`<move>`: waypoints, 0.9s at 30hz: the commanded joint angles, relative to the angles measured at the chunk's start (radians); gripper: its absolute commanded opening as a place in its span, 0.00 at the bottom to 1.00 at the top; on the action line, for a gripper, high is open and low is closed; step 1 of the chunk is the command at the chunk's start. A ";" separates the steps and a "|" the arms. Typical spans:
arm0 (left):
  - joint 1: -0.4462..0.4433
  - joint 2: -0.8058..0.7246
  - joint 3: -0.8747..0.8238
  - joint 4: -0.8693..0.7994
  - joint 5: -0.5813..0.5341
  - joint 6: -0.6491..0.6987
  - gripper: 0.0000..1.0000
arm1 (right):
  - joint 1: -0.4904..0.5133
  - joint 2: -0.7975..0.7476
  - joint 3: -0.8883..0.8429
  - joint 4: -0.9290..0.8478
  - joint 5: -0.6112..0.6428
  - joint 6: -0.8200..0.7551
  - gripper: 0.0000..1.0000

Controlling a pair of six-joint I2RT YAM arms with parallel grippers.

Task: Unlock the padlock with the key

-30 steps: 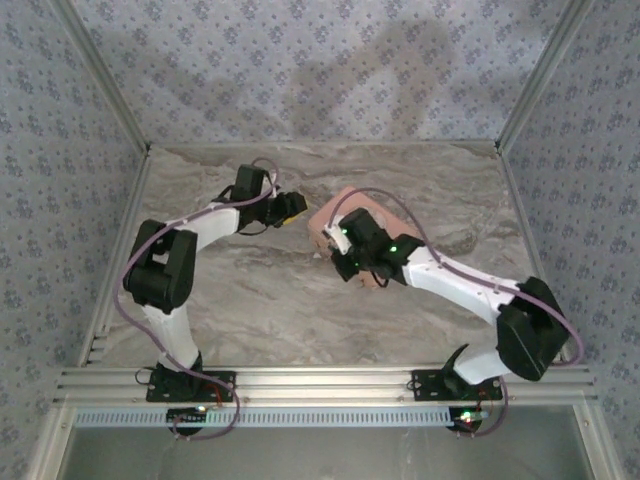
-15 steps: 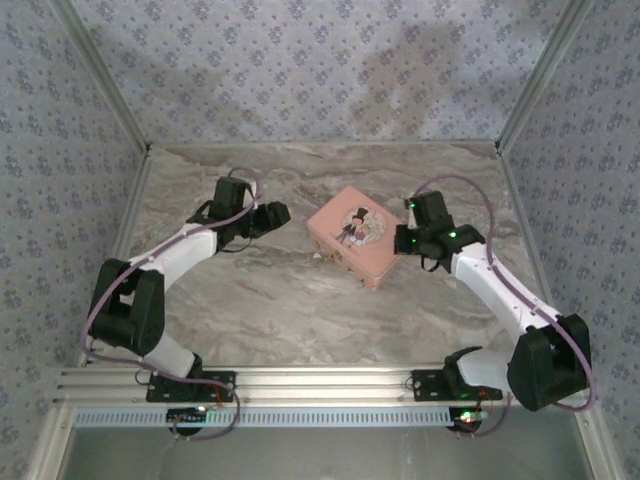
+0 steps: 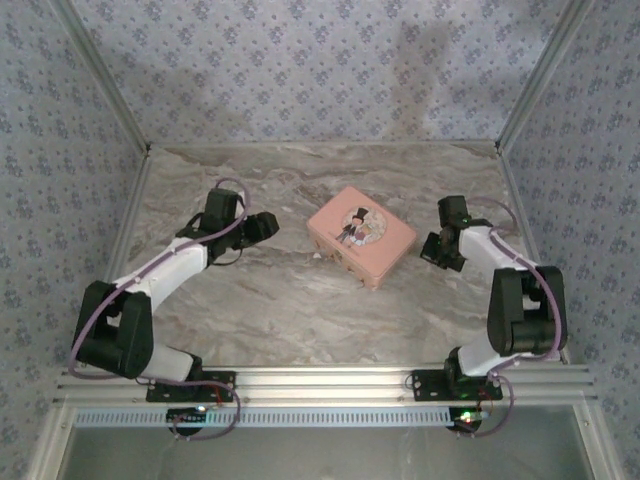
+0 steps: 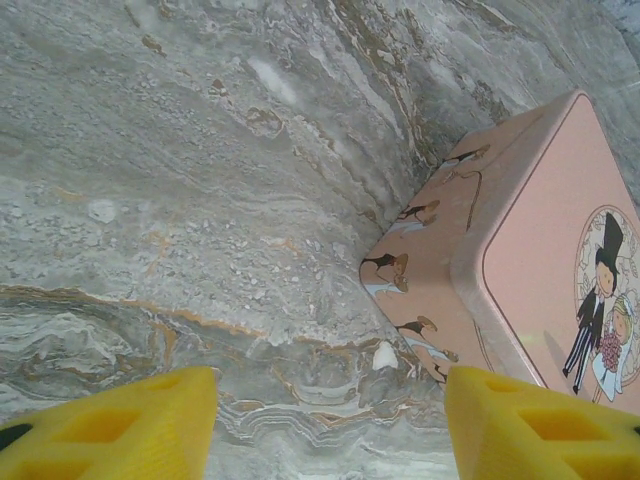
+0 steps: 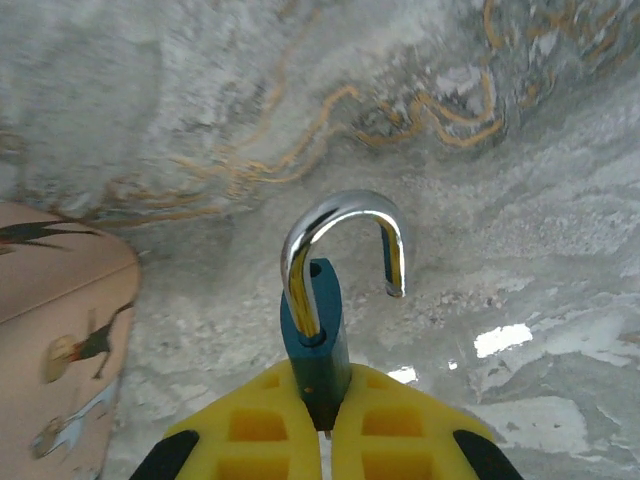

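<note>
My right gripper (image 5: 321, 388) is shut on the padlock (image 5: 316, 335), a small dark blue-green body pinched between the yellow fingers (image 5: 255, 425). Its silvery shackle (image 5: 345, 225) stands open, the free end hanging clear of the body above the marble. From above, the right gripper (image 3: 433, 250) sits just right of the pink tin (image 3: 360, 236). My left gripper (image 4: 330, 400) is open with bare marble between its yellow fingers (image 4: 120, 420). Seen from the top, the left gripper (image 3: 267, 225) is left of the tin. The key is out of view.
The pink cartoon-couple tin (image 4: 530, 250) lies closed in the middle of the marble table (image 3: 280, 300), its corner close to the left gripper's right finger. Patterned walls and aluminium posts (image 3: 100, 90) fence the table on three sides.
Both arms have drawn back from the tin: the right one swung off it to the right with the padlock, the left one pulled back left with its jaws wider apart.
</note>
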 commanded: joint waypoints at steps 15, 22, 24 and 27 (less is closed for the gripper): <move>0.040 -0.035 0.032 -0.074 -0.113 0.065 0.98 | -0.015 -0.115 0.062 -0.123 0.070 0.025 0.50; 0.117 -0.022 0.108 -0.148 -0.255 0.160 0.98 | -0.009 -0.145 0.124 -0.010 0.275 -0.033 1.00; 0.152 -0.016 0.115 -0.139 -0.286 0.199 0.98 | 0.001 -0.151 0.115 0.074 0.379 -0.052 1.00; 0.169 -0.042 0.053 -0.030 -0.418 0.311 0.98 | 0.033 -0.173 0.048 0.272 0.500 -0.152 1.00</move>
